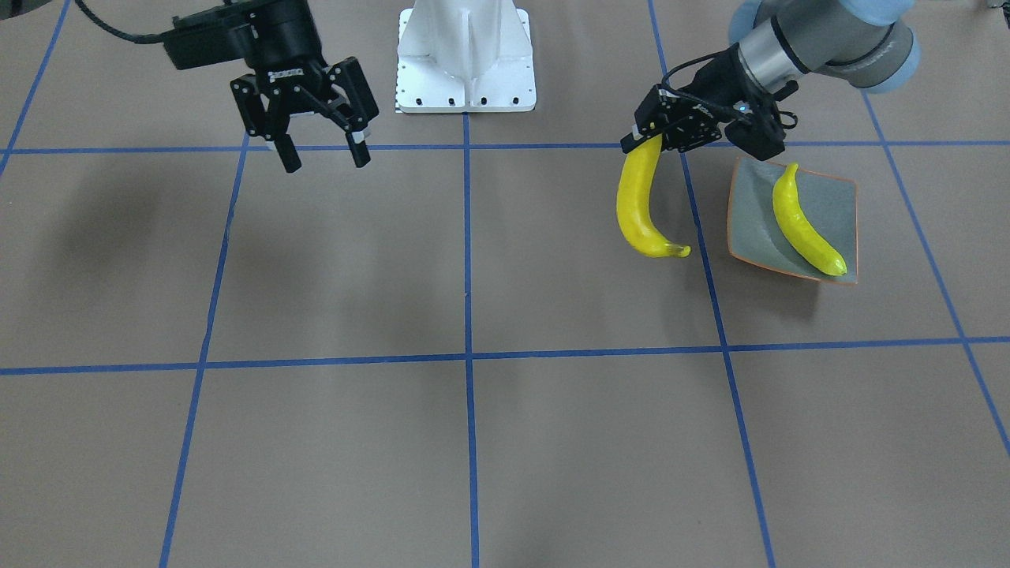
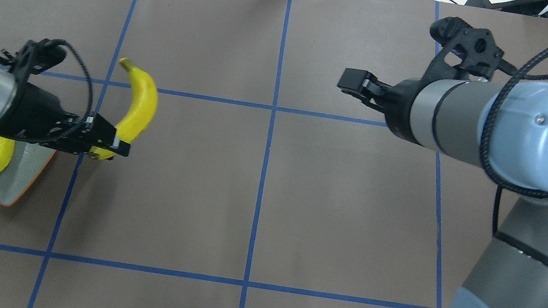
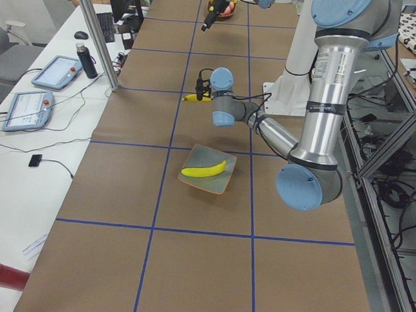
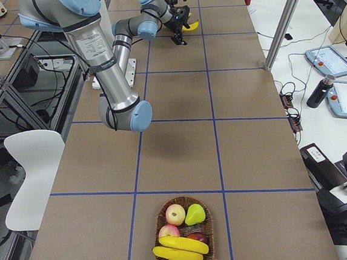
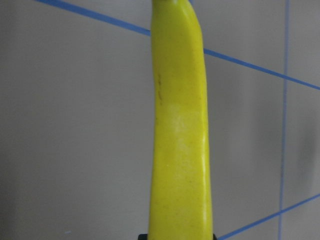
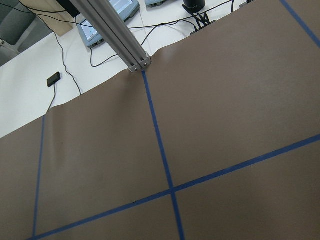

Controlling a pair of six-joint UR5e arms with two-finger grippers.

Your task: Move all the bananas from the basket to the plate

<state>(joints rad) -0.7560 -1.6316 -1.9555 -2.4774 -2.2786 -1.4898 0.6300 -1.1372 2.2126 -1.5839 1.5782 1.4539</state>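
Note:
My left gripper [image 1: 649, 140] is shut on the blossom end of a yellow banana [image 1: 637, 207], which hangs above the table just beside the plate [image 1: 836, 207]. The grey-blue plate with its orange rim holds one banana [image 1: 805, 225]. In the overhead view the held banana [image 2: 141, 101] sticks out past the left gripper [image 2: 109, 146], and the plate [image 2: 29, 173] lies under the left arm. The held banana fills the left wrist view [image 5: 180, 140]. The wicker basket [image 4: 159, 215] holds two more bananas [image 4: 181, 245]. My right gripper [image 1: 327, 162] is open and empty above the table.
The basket also holds red apples [image 4: 175, 214] and a green pear [image 4: 195, 214]. The white robot base [image 1: 465, 59] stands at the table's robot side. A metal post [image 4: 282, 20] and tablets stand beside the table on the operators' side.

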